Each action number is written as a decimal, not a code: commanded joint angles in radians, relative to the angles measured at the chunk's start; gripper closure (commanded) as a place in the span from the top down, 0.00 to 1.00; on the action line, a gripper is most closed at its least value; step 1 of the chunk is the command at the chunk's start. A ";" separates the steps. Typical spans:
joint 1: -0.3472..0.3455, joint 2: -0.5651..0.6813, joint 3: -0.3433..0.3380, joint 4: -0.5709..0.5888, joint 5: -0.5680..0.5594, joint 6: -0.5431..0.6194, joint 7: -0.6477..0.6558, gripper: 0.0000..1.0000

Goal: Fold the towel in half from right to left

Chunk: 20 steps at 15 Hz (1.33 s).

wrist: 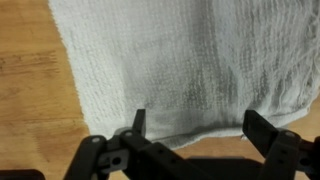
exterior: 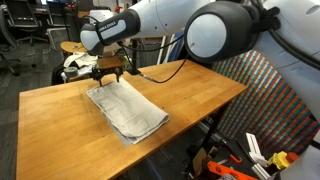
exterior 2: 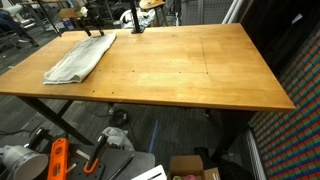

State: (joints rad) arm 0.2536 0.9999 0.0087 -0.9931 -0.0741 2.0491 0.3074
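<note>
In an exterior view: towel [exterior: 127,110] spread on the wooden table [exterior: 200,95], gripper [exterior: 108,75] at its far end.
In an exterior view: towel [exterior 2: 80,58] lies near a table corner.
Wrist view: 2 fingers [wrist: 138,122] spread wide apart over the towel's edge.

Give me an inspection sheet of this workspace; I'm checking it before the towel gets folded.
Surface: wooden table, level, no spills seen.
Job's things: towel lying flat near one end of the table.
Clutter: orange tools on a dark side table, a cardboard box beside it.
Grippers: gripper open, jaws apart above the towel's edge.
Cables: black cable hanging over the table by the wrist.
Surroundings: office chairs behind.
</note>
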 commanded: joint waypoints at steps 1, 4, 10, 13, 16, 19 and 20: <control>-0.041 -0.159 0.044 -0.243 0.001 0.003 -0.179 1.00; -0.062 -0.235 0.057 -0.377 0.000 0.026 -0.278 1.00; -0.102 -0.395 0.093 -0.652 0.007 0.091 -0.410 1.00; -0.126 -0.482 0.106 -0.799 0.019 0.137 -0.444 1.00; -0.161 -0.566 0.126 -0.948 0.057 0.167 -0.498 1.00; -0.187 -0.655 0.137 -1.101 0.095 0.216 -0.539 1.00; -0.195 -0.681 0.139 -1.143 0.109 0.230 -0.552 1.00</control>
State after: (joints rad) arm 0.0950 0.4490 0.1250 -1.9572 -0.0136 2.2097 -0.1881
